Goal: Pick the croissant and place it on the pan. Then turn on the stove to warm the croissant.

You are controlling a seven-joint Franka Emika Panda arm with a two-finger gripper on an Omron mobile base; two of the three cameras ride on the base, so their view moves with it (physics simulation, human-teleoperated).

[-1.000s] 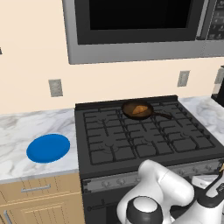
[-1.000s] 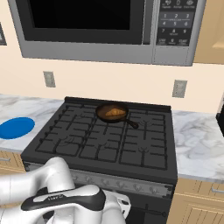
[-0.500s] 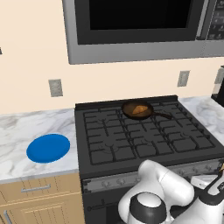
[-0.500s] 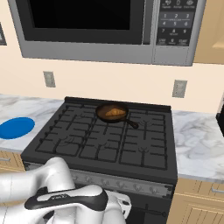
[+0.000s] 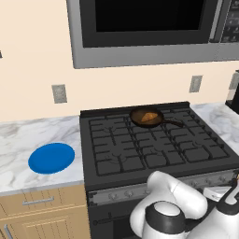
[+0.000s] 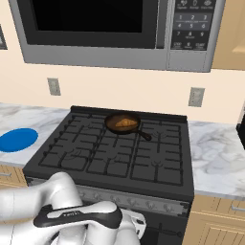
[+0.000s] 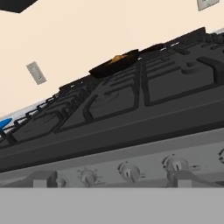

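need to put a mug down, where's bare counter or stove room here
Free: marble counter around the blue plate; counter right of the stove; the front grates. Taken: the back burner, where the pan holds the croissant.

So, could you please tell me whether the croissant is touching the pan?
Touching: the left base view shows the croissant lying inside the pan on the stove.

Gripper (image 7: 112, 186): fingertips barely visible at hand view's bottom edge. Arm (image 5: 170, 212) covers the middle of the stove (image 5: 154, 149) knob strip. Microwave (image 6: 115, 28) top cropped in both base views. Croissant (image 7: 117, 58) mostly hidden behind the pan (image 7: 114, 64) rim in hand view. Knob (image 7: 127, 169) markings unreadable.
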